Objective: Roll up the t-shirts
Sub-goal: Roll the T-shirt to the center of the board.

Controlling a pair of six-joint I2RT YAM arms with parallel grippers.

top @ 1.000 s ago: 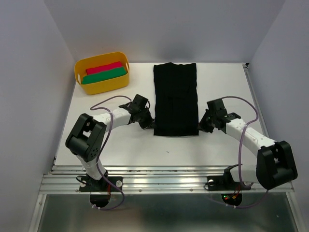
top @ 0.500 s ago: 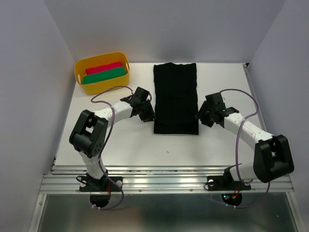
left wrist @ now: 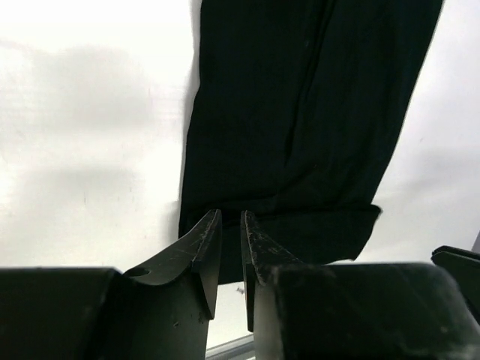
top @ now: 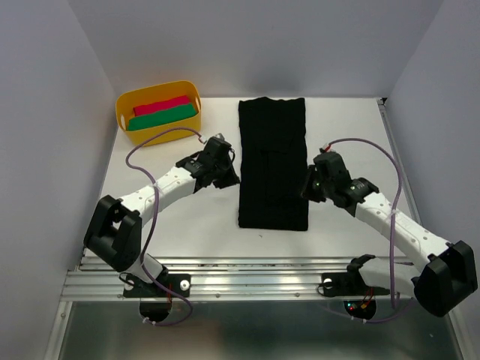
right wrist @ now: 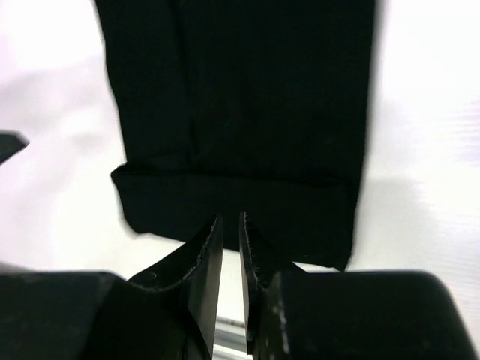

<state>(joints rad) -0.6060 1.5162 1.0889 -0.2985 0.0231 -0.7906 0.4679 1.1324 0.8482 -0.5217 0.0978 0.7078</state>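
Table [top: 196,225] white; walls [top: 255,37] pale grey

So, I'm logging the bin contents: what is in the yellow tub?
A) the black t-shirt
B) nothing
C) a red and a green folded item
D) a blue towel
C: the yellow tub holds a red item beside a green item, while the black t-shirt lies outside it.

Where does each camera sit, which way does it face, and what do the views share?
Top external: above and behind the bases, looking down on the table; shows both arms, left gripper, right gripper.
Left wrist: on the left arm, looking down past its own fingers onto the t-shirt.
Right wrist: on the right arm, likewise, own fingers at bottom.
Shared: both wrist views show the t-shirt's folded end; the yellow tub appears only from above.
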